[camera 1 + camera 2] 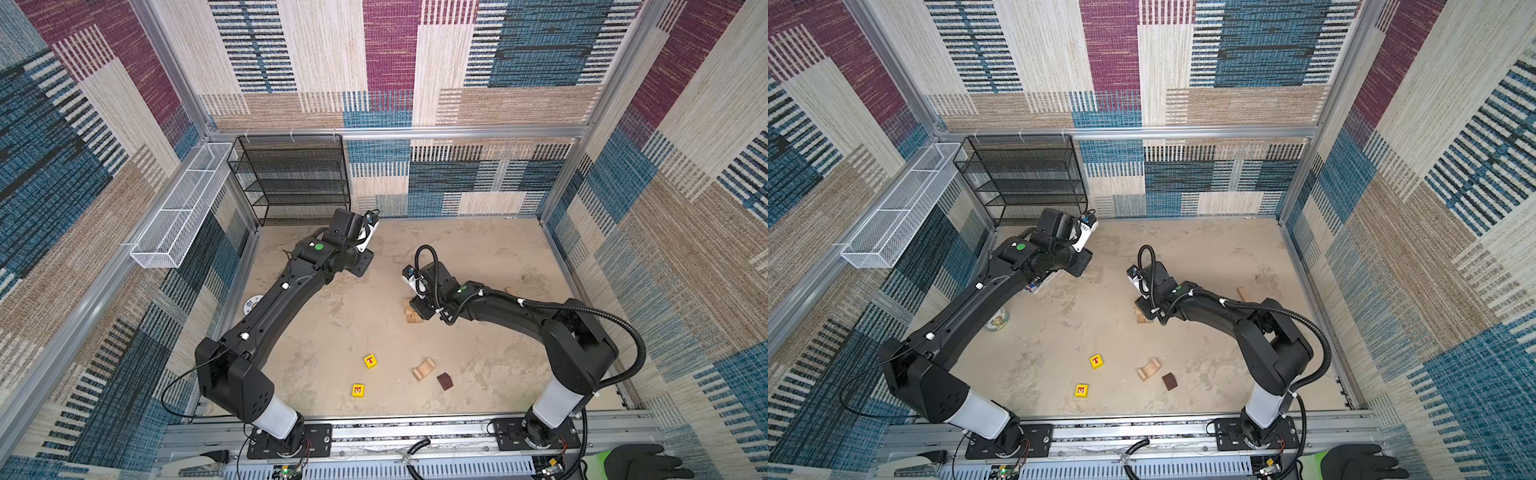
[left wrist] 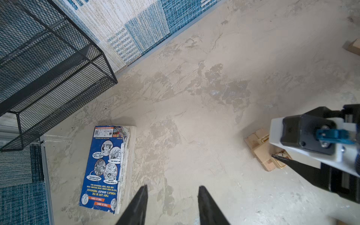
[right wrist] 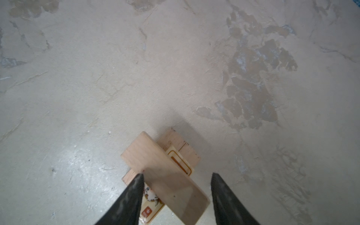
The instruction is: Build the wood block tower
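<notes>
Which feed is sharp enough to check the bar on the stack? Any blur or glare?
Right wrist view: the pale bar blurs toward the lens, glare on the table. Left wrist view: crisp, though the right wrist camera hides part of the stack. Both top views: stack tiny, mostly hidden.

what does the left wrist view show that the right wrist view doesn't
Only the left wrist view: the blue book lying flat, the black mesh shelf, the left fingers apart over bare tabletop, and the right arm's wrist camera. Only the right wrist view: a pale wood bar crosswise over the block stack, between the right fingers. Both: the block stack on the beige tabletop.
</notes>
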